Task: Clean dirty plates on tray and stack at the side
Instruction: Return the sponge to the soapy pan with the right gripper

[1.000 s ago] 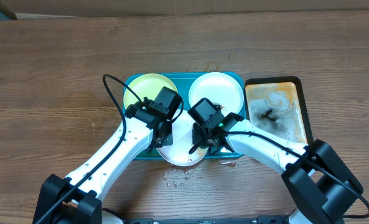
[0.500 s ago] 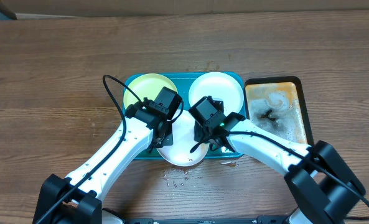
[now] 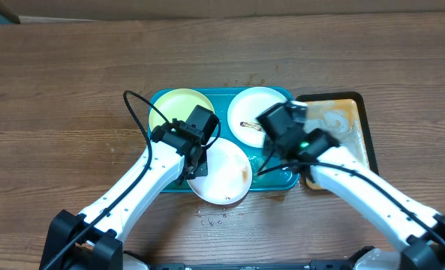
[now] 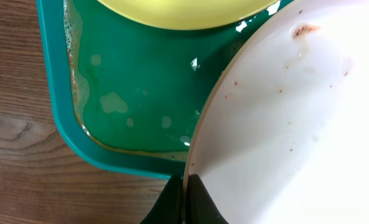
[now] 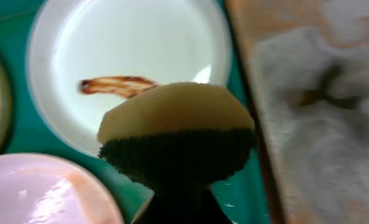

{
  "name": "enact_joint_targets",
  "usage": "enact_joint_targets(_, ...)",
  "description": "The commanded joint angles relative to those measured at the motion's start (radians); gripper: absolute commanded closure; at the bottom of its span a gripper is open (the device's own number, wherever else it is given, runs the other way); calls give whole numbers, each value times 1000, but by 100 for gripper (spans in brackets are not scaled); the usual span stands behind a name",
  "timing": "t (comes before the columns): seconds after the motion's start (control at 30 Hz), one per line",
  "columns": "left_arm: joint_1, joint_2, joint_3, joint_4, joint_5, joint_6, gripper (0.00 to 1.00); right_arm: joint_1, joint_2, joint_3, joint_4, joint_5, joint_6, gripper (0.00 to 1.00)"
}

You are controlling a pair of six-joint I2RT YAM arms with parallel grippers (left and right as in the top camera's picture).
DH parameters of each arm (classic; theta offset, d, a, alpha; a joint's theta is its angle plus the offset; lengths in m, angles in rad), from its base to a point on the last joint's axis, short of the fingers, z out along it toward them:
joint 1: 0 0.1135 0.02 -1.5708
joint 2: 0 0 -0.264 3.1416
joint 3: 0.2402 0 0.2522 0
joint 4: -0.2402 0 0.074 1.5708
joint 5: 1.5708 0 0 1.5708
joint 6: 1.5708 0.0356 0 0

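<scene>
The teal tray point(image 3: 162, 184) holds a pale yellow-green plate point(image 3: 175, 109) at back left and a white plate point(image 3: 261, 105) with a brown smear at back right. My left gripper point(image 3: 194, 169) is shut on the left rim of a second white plate point(image 3: 224, 176), which sits tilted over the tray's front edge; faint brown specks remain on it point(image 4: 296, 124). My right gripper point(image 3: 276, 154) is shut on a sponge point(image 5: 175, 134) with a yellow top and dark scouring side, held above the tray's right part, near the smeared plate point(image 5: 128, 74).
A smaller black-rimmed tray point(image 3: 341, 131) with orange stains lies right of the teal tray. Water drops point(image 3: 211, 217) lie on the wooden table in front of the tray. Water pools in the teal tray's bottom point(image 4: 128, 106).
My right gripper has lifted off the front white plate and moved right and back with the sponge, toward the smeared plate. The left gripper has kept its hold.
</scene>
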Motion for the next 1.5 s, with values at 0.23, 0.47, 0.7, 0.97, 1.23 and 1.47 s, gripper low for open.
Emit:
enact_joint_targets(0.23,-6,-11,107,-75,-143,6,96,-295,-42,21,-160,8,-106,96)
enact_joint_targets(0.47,-8,-11,292,-187,-335,6,96,-434,-38,20,-180,0,-113,96)
enact_joint_targets(0.7,-66,-10,346,-203,-587,6,96,-453,-38,19,-181,-3,-138,96)
enact_joint_targets(0.97,-204,-10,342,-138,-786,30,96,-452,-38,20,-181,-23,-138,96)
enact_joint_targets(1.23,-323,2,306,-38,-922,132,96,-453,-38,19,-185,-27,-138,96)
enact_joint_targets(1.47,-360,19,306,-44,-1010,145,96,-452,-38,19,-185,-45,-138,96)
